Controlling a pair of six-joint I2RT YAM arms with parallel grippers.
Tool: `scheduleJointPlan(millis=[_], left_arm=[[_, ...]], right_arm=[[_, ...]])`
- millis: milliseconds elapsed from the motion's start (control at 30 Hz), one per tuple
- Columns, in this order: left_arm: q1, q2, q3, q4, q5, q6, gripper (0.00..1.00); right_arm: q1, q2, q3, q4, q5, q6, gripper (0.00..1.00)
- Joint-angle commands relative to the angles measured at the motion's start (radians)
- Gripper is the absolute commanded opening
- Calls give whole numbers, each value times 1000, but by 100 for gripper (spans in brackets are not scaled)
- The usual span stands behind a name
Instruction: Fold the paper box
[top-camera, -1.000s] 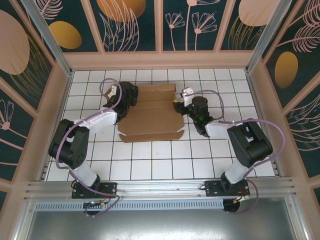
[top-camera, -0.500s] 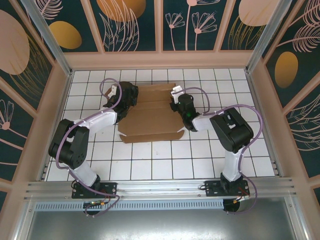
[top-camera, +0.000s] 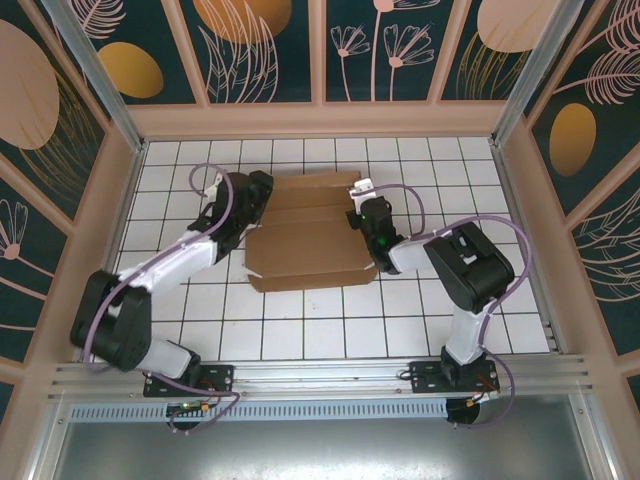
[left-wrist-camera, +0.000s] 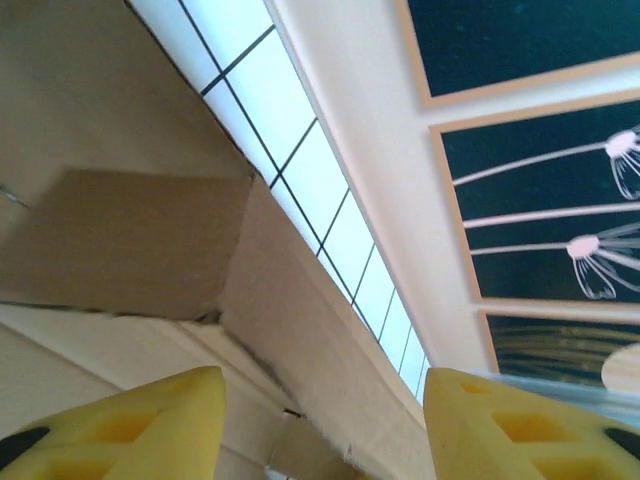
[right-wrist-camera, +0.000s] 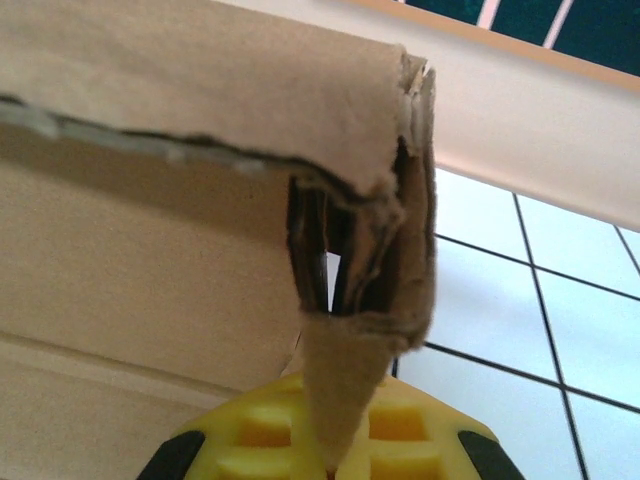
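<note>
The flat brown cardboard paper box (top-camera: 308, 240) lies mid-table on white tiles (top-camera: 300, 320), between the arms. The left gripper (left-wrist-camera: 325, 400) hangs spread over its left flaps. The right gripper (right-wrist-camera: 330, 435) pinches a right flap corner. The board looks light and stiff, likely best gripped at flap edges beside creases.

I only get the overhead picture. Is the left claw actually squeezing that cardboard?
Observer: No. In its wrist view the left gripper has its yellow fingers wide apart, with the paper box beyond them.
Operator: And the right one?
Observer: The right gripper has its fingers closed together, and a pointed tab of the box looks pinched between them.
Operator: Is the cardboard flat there?
Observer: No, that edge is lifted and curled over, its layers splitting at the corner.
</note>
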Motion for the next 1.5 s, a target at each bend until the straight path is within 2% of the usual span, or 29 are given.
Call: scheduleJointPlan(millis=[0,133,200,300,400,500,633,767,867,967,1133,1467], left_arm=[[-5,-150,-90,-105,19,157,55],[-5,-329,-145,-238,9,320,54],[-5,-428,-148,-289,57,465,54],[-4,-546,-95,-429,50,606,53],[-5,-597,2,-524,33,685,51],[-5,-549,142,-624,22,701,50],[-4,-469,238,-677,37,670,51],[7,-416,237,-594,175,648,53],[31,-320,258,-568,365,645,55],[53,-241,254,-560,460,650,54],[130,-171,220,-556,433,701,54],[160,19,259,-435,409,733,58]], right_arm=[[4,-70,-38,39,80,22,0],[4,-124,-69,20,129,56,0],[6,-144,-64,-21,147,64,0],[10,-160,-69,-49,129,69,0],[30,-157,-75,-48,158,80,0],[52,-142,-68,-58,183,84,0],[70,-140,-66,-93,179,133,0],[79,-121,-73,-115,187,154,0],[82,-125,-90,-108,196,153,0],[82,-136,-113,-89,200,150,0],[82,-143,-138,-73,199,150,0],[87,-143,-156,-57,177,150,0]])
